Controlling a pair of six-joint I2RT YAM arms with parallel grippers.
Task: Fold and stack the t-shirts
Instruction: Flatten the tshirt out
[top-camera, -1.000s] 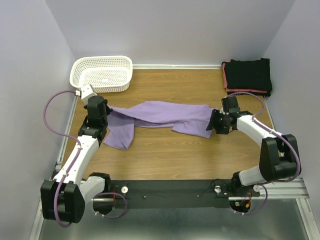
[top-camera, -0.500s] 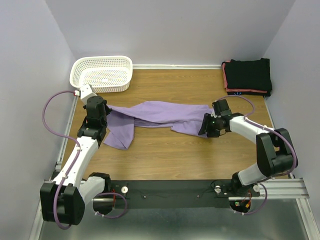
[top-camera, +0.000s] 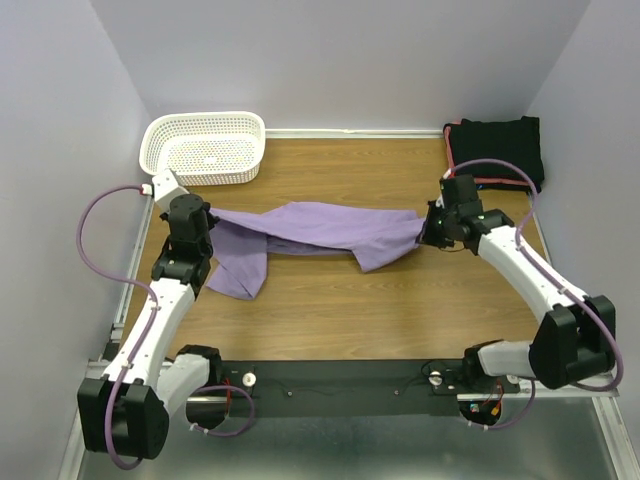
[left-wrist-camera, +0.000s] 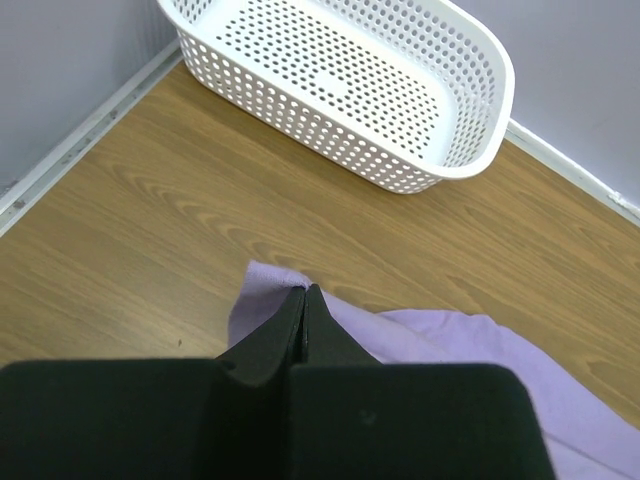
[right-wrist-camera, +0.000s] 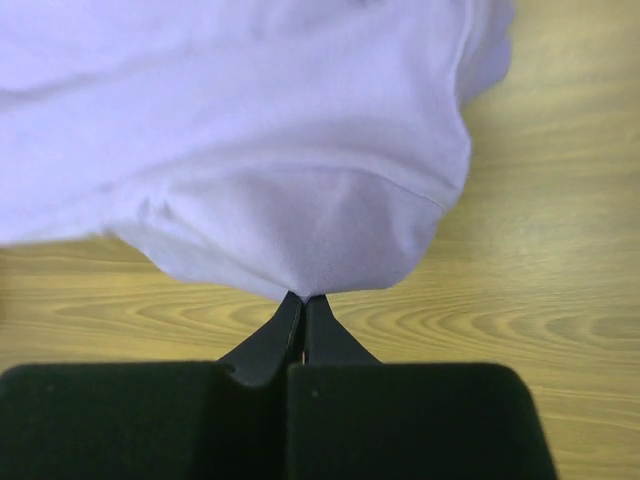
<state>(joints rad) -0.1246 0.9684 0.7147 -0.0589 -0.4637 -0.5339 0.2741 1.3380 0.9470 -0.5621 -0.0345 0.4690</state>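
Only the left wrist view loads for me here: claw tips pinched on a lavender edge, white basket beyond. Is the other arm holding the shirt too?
Observer: Yes. The right wrist view shows the right claw shut on a bunched edge of the lavender shirt.
Operator: Is it spread flat between them?
Observer: No. From above it runs as a twisted band from the left claw to the right one, a loose flap trailing toward the near edge at its left end.
Operator: Any folded shirts yet?
Observer: A stack of black shirts, coral-red edge showing, sits in the far right corner of the table.
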